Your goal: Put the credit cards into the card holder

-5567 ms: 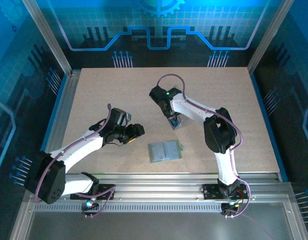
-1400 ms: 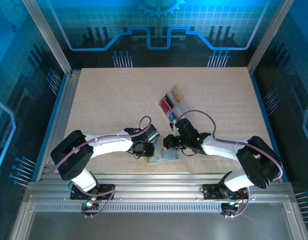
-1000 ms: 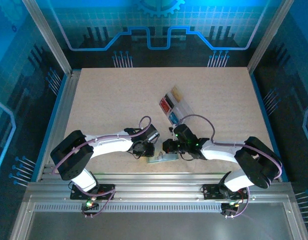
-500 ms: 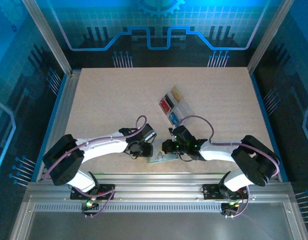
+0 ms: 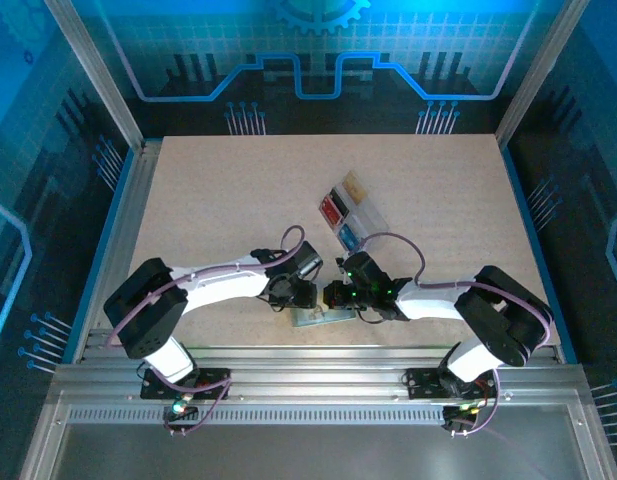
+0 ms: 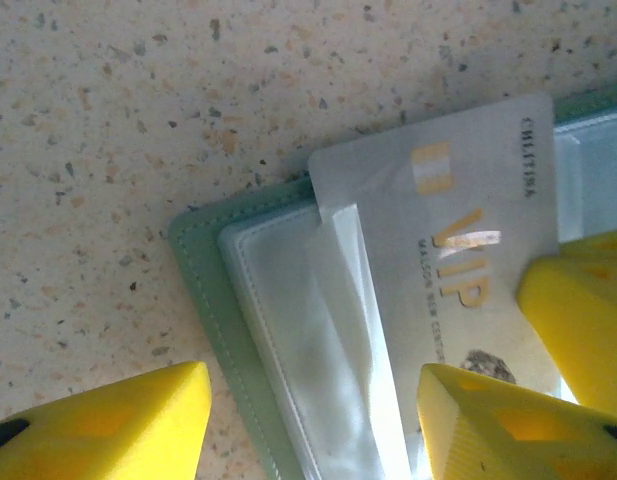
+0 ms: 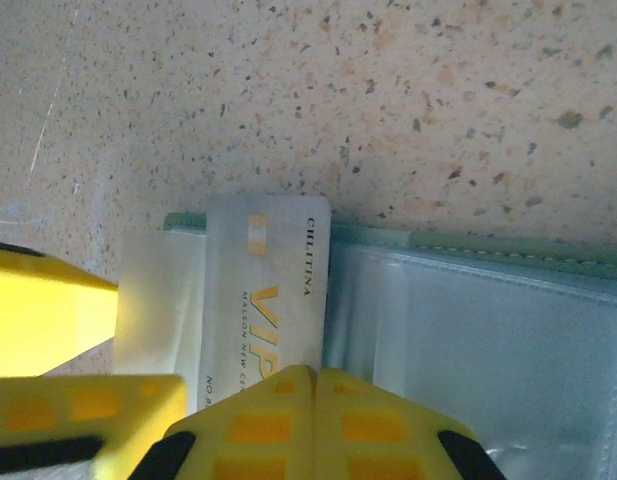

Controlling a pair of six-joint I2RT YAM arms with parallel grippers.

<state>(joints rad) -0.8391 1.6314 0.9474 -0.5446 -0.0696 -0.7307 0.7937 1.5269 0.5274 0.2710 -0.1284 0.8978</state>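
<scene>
R hand (image 7: 313, 400): fingers are pressed together at btm ctr of the R wrist view, w/ a pale VIP card (image 7: 273, 270) pinched by its lower edge. The card is laid on the open card holder (image 7: 388, 238). Its left part is covered by a clear sleeve (image 7: 158, 290), and its top edge is abt level w/ the holder's green rim.

L hand (image 6: 308, 430): fingers are spread wide in the L wrist view, nothing gripped. One fingertip (image 6: 108, 420) is seen at lower left over the bare table (image 6: 138, 120); the other is seen at lower right over sleeve and card. The holder's green corner is straddled between them. A yellow finger of the R hand is seen at the right edge of that view, on the card.

In the top view both hands are seen at btm ctr of the table, tips just beside each other over the holder, which is laid flat near the table's lower edge. A clear tray (image 5: 350, 215) is placed above it, abt ctr frame, apart from the holder. Stacked cards (image 5: 333, 208) in tan, red, black & blue are held in its compartments.
</scene>
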